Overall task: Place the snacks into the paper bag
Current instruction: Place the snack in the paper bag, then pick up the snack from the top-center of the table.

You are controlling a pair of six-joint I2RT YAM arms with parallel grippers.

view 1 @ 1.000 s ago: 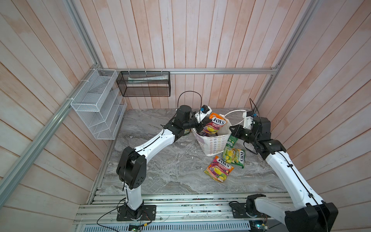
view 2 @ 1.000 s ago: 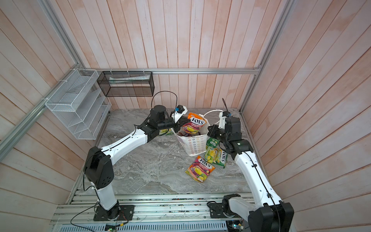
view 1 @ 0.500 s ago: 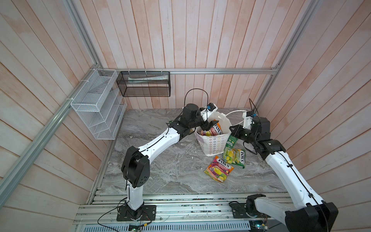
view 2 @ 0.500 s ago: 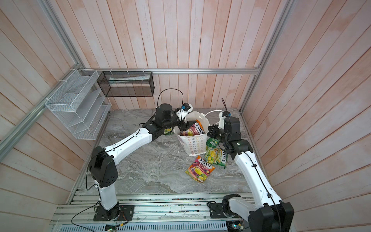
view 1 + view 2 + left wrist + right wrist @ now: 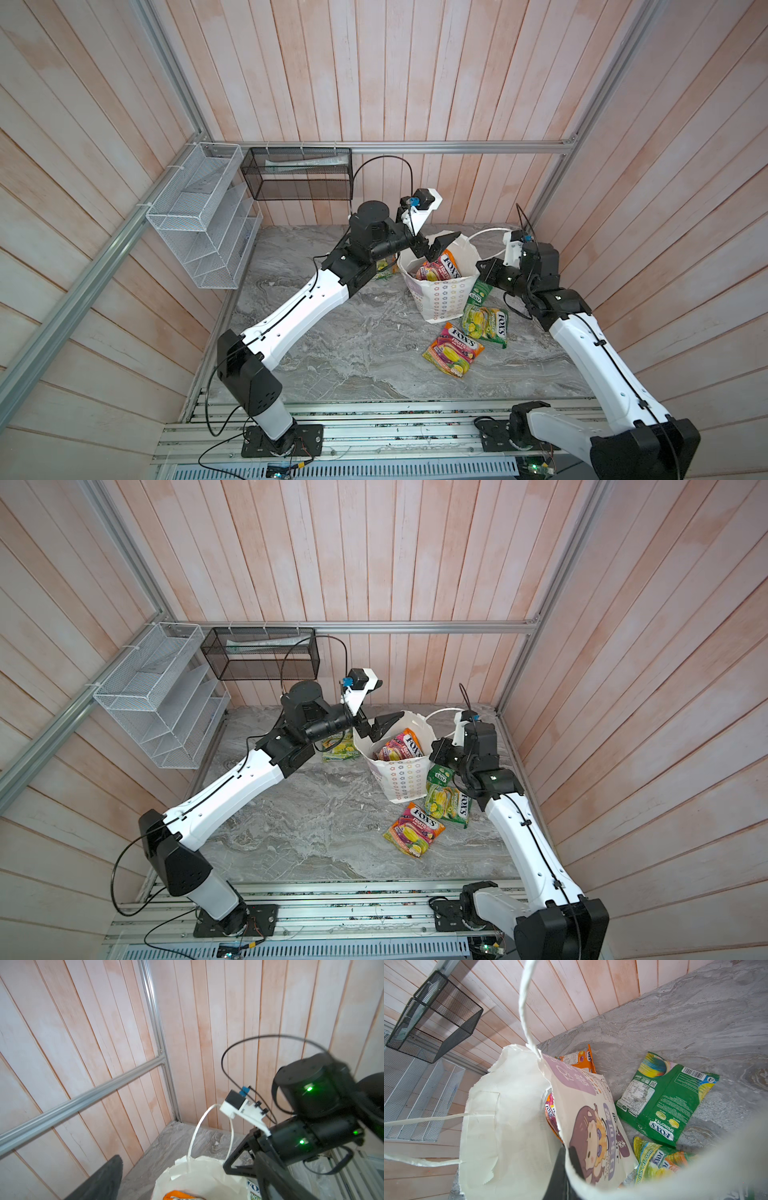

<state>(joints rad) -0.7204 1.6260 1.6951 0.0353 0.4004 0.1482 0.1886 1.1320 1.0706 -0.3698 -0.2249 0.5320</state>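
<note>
The white paper bag (image 5: 444,299) (image 5: 403,779) stands open at mid-table. An orange-pink FOX'S snack (image 5: 440,268) (image 5: 401,746) leans inside it. My left gripper (image 5: 434,247) (image 5: 376,727) hangs open and empty just above the bag's back-left rim; both of its fingers (image 5: 104,1180) show in the left wrist view. My right gripper (image 5: 482,268) (image 5: 564,1178) is shut on the bag's right wall (image 5: 591,1126), one finger inside. On the table lie a green snack (image 5: 664,1097), a yellow-green one (image 5: 486,324), an orange-pink one (image 5: 453,349), and another (image 5: 338,748) behind the left arm.
A white wire rack (image 5: 203,216) and a black mesh basket (image 5: 299,174) hang on the walls at the back left. Wooden walls close in on three sides. An orange pouch (image 5: 579,1059) lies behind the bag. The bag's cord handle (image 5: 197,1130) loops up beside the right wrist.
My left gripper carried the orange-pink pouch over the bag, opened and let it go. The pouch now sits lower inside the bag. The right arm has kept still.
</note>
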